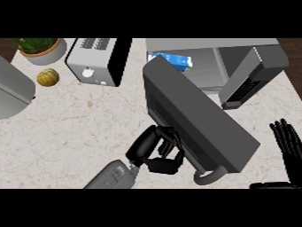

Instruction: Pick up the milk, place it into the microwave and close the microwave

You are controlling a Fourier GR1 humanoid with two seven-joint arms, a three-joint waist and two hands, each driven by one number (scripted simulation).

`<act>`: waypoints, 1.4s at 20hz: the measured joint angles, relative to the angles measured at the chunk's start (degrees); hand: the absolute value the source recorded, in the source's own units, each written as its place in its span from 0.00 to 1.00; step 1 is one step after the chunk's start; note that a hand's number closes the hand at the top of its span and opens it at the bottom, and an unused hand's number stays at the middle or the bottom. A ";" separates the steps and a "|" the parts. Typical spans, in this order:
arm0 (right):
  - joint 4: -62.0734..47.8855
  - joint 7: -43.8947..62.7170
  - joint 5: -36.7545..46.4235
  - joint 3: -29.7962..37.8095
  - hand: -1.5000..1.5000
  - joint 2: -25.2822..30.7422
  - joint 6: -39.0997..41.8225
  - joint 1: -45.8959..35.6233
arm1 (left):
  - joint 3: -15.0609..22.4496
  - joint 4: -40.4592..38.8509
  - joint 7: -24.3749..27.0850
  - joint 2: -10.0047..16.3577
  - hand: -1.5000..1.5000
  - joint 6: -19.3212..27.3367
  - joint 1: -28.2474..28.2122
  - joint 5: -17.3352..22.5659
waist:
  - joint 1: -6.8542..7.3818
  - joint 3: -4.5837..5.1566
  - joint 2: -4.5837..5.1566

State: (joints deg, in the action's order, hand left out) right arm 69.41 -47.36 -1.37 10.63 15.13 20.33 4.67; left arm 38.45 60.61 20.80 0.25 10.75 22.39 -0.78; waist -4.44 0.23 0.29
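Note:
The microwave (257, 62) stands at the back right with its dark door (199, 119) swung out towards me. A blue and white milk carton (172, 60) sits inside the cavity, at its left side, partly hidden by the door's top edge. My left hand (152, 150) is against the door's outer face near its lower end, fingers loosely bent and holding nothing. The door's handle (209, 176) juts out just right of that hand. My right hand (296, 153) rests open at the right edge, fingers up, apart from the door.
A silver toaster (98, 62) stands at the back centre, left of the microwave. A potted cactus (40, 48) and a small yellowish round fruit (48, 77) are at the back left. A large grey curved object (3, 86) fills the left edge.

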 measured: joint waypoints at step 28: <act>26.19 17.51 -15.05 -2.56 0.00 9.06 10.29 -0.48 | 10.79 -9.41 7.83 -0.17 0.00 26.29 17.51 34.57 | -9.01 0.20 2.06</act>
State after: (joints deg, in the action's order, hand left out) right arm 95.60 -29.85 -16.42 8.06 24.18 30.62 4.19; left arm 49.24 51.20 28.63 0.08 37.03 39.89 33.78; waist -13.45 0.44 2.35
